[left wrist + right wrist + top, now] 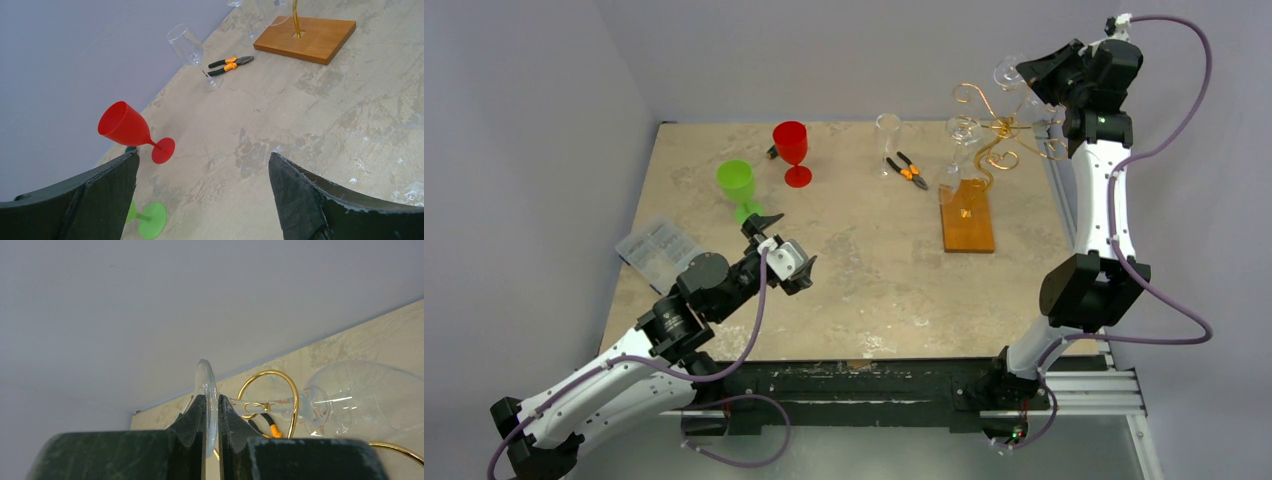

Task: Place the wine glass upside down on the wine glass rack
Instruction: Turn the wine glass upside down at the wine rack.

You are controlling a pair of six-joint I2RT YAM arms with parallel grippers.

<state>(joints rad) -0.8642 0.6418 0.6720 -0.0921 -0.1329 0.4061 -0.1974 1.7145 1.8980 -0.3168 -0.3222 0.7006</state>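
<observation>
The table (854, 290) lies well below the right pincer (211, 404), which is raised at the far right corner, level with the rack's curled arms. The wine glass rack (967, 215) stands just ahead of and beneath that pincer. Its wooden base sits flat on the table and its gold curls spread toward the fingers.

The wine glass (360, 395) is in the air at the rack's top, not on the table. It stretches straight out from the right pincer, foot nearest and bowl farthest, and lies sideways across the wrist camera's frame (how that sits against true upright I cannot tell). Its stem crosses a gold loop just beyond the fingertips. Whether it is inside the curl or only in front of it I cannot tell.

By my judgement, pick-up and carry are done. What is left is seating the foot in a curl so that the bowl hangs down, then letting go.

The right pincer is clenched nearly flat on the disc of the foot, with a finger (195, 420) on each face and the rim standing up between the tips. The left pincer (204, 155) is released, its jaws spread wide around nothing, well above the table. A red goblet (125, 127) stands just past one of its jaws, and a green goblet (152, 220) is close under the same jaw.
</observation>
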